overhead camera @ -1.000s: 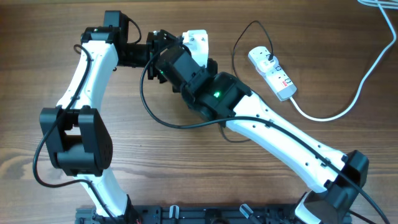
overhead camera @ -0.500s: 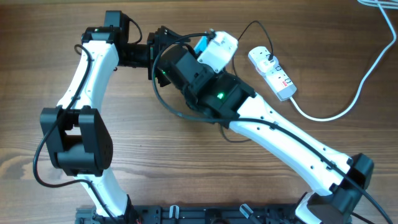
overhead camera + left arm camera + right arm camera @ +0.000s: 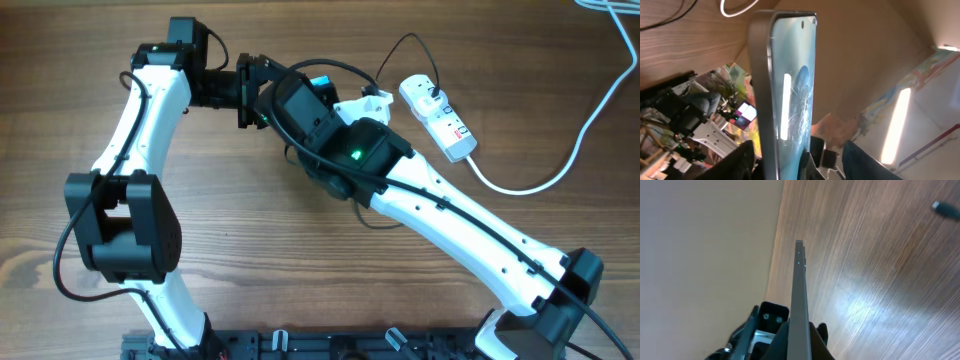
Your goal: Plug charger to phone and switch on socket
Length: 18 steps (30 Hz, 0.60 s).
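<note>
Currently: phone pinched in right gripper, left gripper spread around it

Right gripper is pressed together on the phone. The phone shows edge-on there, a thin grey metal strip rising straight up between the black fingers.

Left gripper is spread, its dark fingers standing either side of the phone's lower end. The finger on the screen side is clearly off the glass; contact on the other side, cannot tell.

Phone is a flat slab with a rounded silver rim and a glossy turquoise screen reflecting strip lights. Two small dark dots sit near its top end. Overhead it is off the table between the two wrists, only a cyan sliver showing past the right arm's black wrist block.

Charger is a thin black cable that arcs up from the socket and drops toward the arms. Its free end is hidden overhead. A small dark blurred stub lies on the wood at the upper right of the right wrist view.

Socket is a white oblong plastic strip with small red switches. It lies slanted, right of the phone, near but apart. A thick white cord curves off to the right.

Table is brown wood grain with soft glare. In the right wrist view the wood ends in a straight edge left of the phone, plain beige beyond. Open wood lies in front of both arms.
</note>
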Motion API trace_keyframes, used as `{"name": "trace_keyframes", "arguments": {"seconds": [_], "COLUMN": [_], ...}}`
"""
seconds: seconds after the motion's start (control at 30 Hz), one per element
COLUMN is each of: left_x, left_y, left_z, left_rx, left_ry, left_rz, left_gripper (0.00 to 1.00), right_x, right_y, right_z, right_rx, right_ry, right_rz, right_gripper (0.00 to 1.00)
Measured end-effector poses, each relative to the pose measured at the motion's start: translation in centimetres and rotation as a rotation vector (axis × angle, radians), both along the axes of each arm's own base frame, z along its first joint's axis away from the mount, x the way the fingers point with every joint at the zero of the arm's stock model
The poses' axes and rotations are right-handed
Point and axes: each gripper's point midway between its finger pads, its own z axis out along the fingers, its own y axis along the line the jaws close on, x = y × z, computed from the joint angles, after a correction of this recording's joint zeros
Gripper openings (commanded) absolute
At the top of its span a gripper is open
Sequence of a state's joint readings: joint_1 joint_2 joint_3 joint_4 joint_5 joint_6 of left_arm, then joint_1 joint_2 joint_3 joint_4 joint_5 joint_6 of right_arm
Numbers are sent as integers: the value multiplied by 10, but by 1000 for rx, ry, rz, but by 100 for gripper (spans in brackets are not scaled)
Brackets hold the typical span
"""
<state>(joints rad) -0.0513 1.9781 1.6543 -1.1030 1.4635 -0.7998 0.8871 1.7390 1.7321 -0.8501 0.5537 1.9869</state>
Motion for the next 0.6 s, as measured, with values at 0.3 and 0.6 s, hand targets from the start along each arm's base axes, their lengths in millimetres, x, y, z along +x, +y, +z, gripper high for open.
{"name": "trace_keyframes", "arguments": {"seconds": [0.3, 0.6], "left_x": [0, 0], "left_y": [0, 0], "left_z": [0, 1], "left_rx": [-1, -4], "left_ry": [4, 4], "left_rz": [0, 0], "left_gripper": [40, 25], "right_x": [1, 0], "right_y": [13, 14], "right_z": [4, 3], "right_rx": [108, 118], "right_ry": [6, 14], "right_rz": [-8, -4], "right_gripper": [5, 5]}}
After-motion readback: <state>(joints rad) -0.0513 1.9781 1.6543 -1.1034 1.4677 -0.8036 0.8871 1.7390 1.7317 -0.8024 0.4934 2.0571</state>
